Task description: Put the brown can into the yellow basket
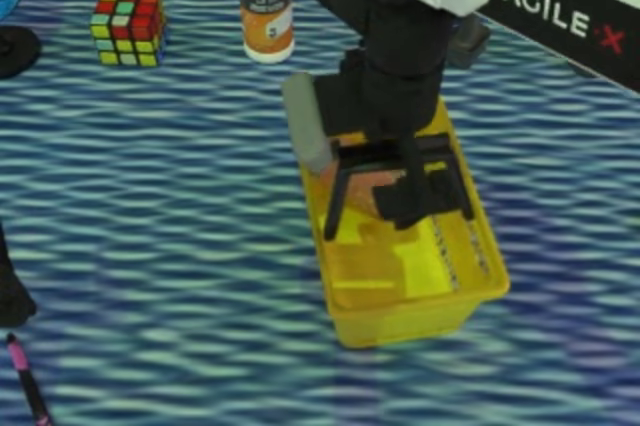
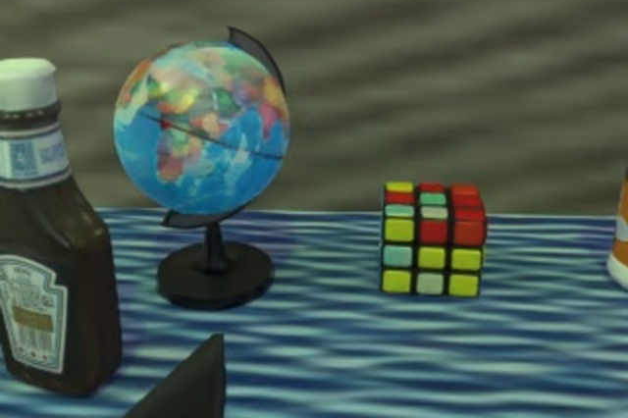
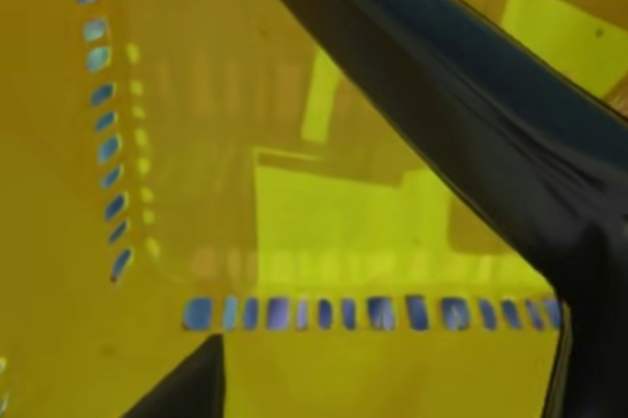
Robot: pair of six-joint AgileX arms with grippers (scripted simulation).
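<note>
landmark: take the yellow basket (image 1: 470,291) as your reference; it sits on the blue rippled table (image 1: 150,246), toward the right of centre in the top view.

right gripper: your right gripper (image 1: 405,196) hangs down inside the basket's far half, under the black handles (image 1: 340,196).

grasp: you see a patch of brown at the fingers, which reads as the brown can (image 1: 375,191) loose beside them; the fingers look open, though the arm hides most of the can.

can position: inside the basket's outline, low among the walls; you cannot tell whether it touches the floor.

right wrist view: you look at the basket's yellow floor and slotted wall (image 3: 324,312), with a black handle (image 3: 471,114) across the frame; the can itself does not show there.

left arm: parked well off to the left of the basket, at the table's left edge; its wrist view faces a globe (image 2: 201,129), a colour cube (image 2: 432,239) and a dark sauce bottle (image 2: 44,261).

other things: an orange-and-white bottle (image 1: 265,6) stands beyond the basket's far end.

done: by my reading, you have the can carried over and lowered into the basket.

left: close the open fingers at the basket's handle.
</note>
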